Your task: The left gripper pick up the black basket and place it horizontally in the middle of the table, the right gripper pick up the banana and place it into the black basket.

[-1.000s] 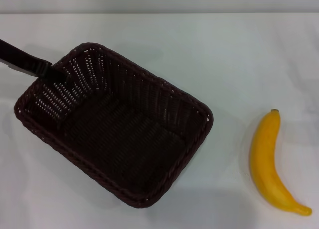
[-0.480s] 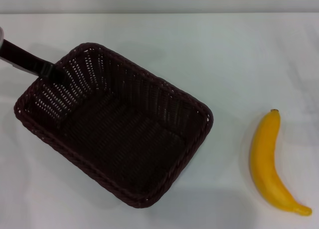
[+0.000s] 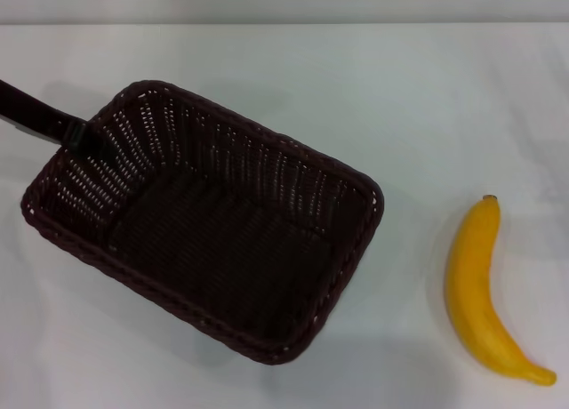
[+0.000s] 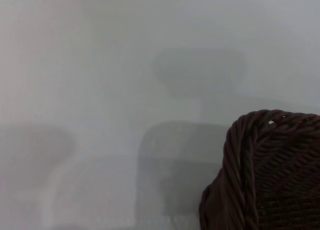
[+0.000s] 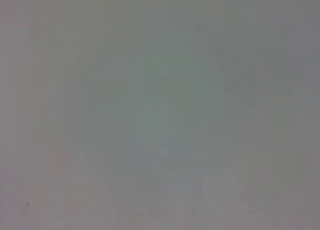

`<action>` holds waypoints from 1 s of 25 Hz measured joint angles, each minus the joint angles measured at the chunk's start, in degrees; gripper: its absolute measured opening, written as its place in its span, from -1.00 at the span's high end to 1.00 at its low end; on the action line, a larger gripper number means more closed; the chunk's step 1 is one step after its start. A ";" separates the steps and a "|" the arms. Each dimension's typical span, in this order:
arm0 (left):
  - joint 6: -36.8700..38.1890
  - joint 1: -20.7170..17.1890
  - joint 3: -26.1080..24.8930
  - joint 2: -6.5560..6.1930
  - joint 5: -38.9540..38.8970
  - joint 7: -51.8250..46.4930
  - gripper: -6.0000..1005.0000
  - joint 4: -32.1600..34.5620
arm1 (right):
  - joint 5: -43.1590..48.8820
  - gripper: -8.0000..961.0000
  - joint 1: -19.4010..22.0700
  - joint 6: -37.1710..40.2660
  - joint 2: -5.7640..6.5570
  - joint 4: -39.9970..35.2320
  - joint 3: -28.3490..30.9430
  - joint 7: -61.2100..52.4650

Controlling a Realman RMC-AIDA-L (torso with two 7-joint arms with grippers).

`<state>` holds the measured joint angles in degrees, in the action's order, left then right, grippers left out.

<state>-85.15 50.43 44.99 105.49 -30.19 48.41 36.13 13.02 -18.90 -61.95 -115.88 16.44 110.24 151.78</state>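
Observation:
The black basket (image 3: 267, 144) lies at an angle on the left half of the white table (image 3: 409, 98), open side up and empty. My left gripper (image 3: 87, 139) reaches in from the left edge and is shut on the rim midway along the basket's left short side. A piece of the woven rim also shows in the left wrist view (image 4: 270, 175), with its shadow on the table beneath. The banana (image 3: 476, 289) lies on the table to the right of the basket, stem end pointing away from me. The right gripper is out of view.
The table's far edge runs along the top of the head view. Bare white tabletop lies between the basket and the banana and behind both. The right wrist view shows only a blank grey surface.
The basket has shifted with my left gripper: its near right corner has moved a little to the right and its right end has swung slightly. The banana has not moved.

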 joint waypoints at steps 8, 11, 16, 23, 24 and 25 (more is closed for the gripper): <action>-3.00 -3.19 -10.31 -1.24 -5.31 2.53 0.66 0.98 | 0.14 -0.81 0.20 -0.08 0.11 0.00 -0.04 0.00; -3.43 -5.41 -11.52 -2.06 -9.64 2.74 0.66 0.93 | 0.06 -0.81 0.35 -0.10 0.13 0.00 0.05 0.00; -5.87 -9.05 -11.60 -2.63 -18.04 2.03 0.66 0.95 | -0.06 -0.81 0.55 -0.11 0.23 0.00 0.39 0.01; -4.09 -13.50 -11.64 -2.37 -26.42 -3.93 0.66 0.67 | -0.10 -0.81 0.16 0.18 0.37 0.00 0.50 0.02; -3.01 -14.01 -11.65 -2.13 -27.04 -5.06 0.66 0.64 | -0.10 -0.81 0.14 0.19 0.38 0.00 0.50 0.03; -1.20 -14.65 -11.65 -1.75 -27.93 -6.70 0.66 0.52 | -0.11 -0.81 0.15 0.16 0.38 0.00 0.50 0.03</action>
<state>-86.35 35.78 33.34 103.74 -58.12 41.72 36.65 12.92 -18.75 -61.79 -115.50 16.44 110.74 151.81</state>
